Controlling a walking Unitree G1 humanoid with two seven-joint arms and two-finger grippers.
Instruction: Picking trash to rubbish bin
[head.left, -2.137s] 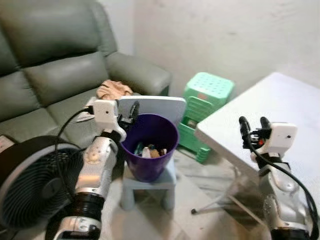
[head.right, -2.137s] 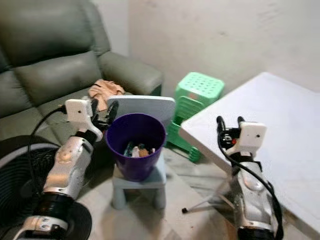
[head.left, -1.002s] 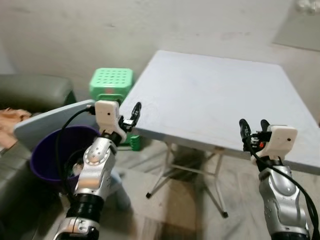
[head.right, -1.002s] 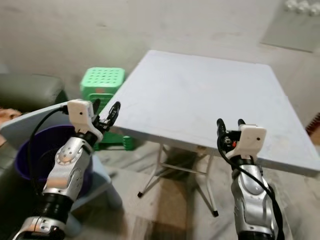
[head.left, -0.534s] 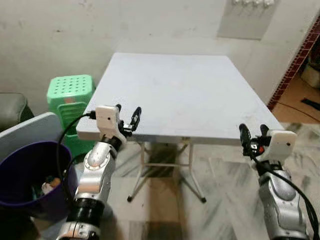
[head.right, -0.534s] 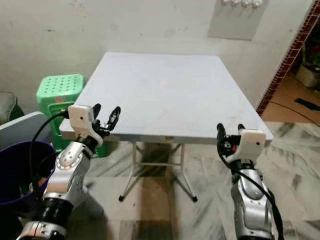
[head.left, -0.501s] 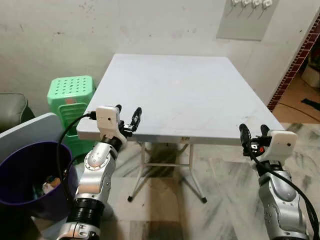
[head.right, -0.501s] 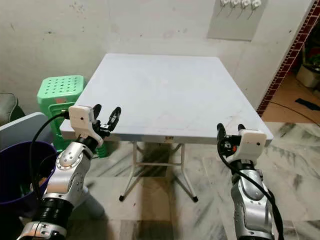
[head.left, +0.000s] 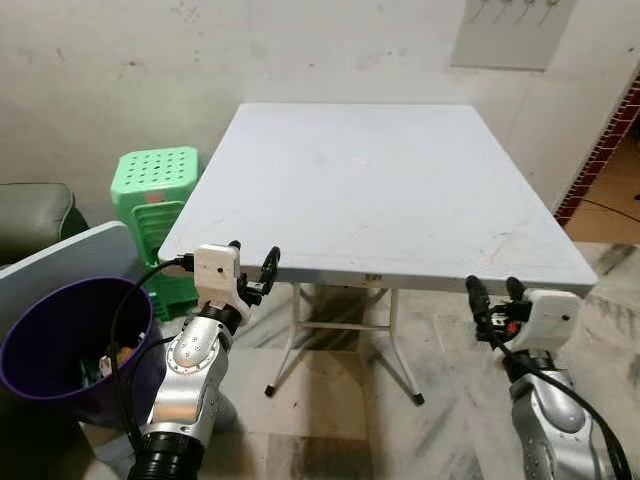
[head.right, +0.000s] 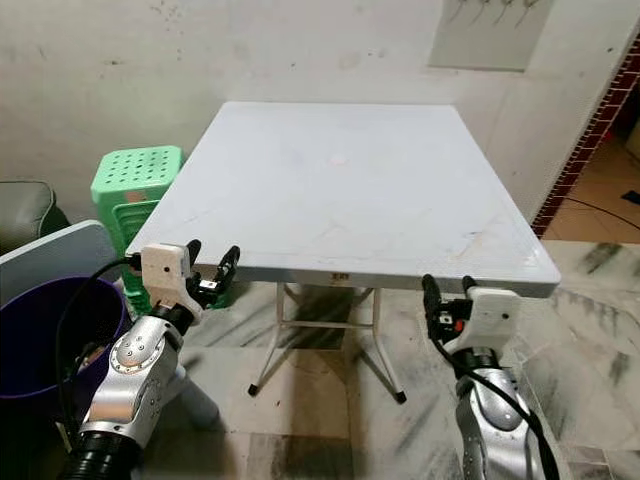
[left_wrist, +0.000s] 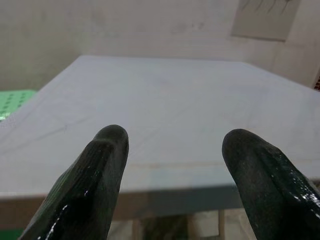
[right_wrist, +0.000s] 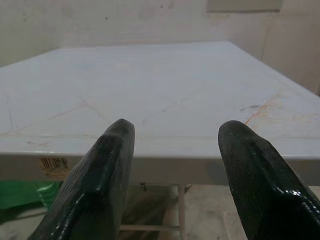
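Note:
The purple rubbish bin (head.left: 40, 345) stands low at my left with bits of trash (head.left: 112, 358) inside. My left gripper (head.left: 253, 262) is open and holds nothing, raised just in front of the near left corner of the white folding table (head.left: 380, 180). My right gripper (head.left: 492, 292) is open too, held by the table's near right corner. In the left wrist view the two black fingers (left_wrist: 90, 185) frame the bare tabletop (left_wrist: 165, 105). The right wrist view has its fingers (right_wrist: 100, 180) spread before the table edge (right_wrist: 165, 162).
A green plastic stool (head.left: 155, 185) stands between the bin and the table. A grey-blue chair back stands behind the bin, and a dark sofa arm (head.left: 30, 215) is at far left. Marble floor (head.left: 340, 400) lies under the table's metal legs (head.left: 290, 340).
The camera has swung from the sofa and bin round to the table, then moved slightly closer to it. Both grippers keep the same open pose.

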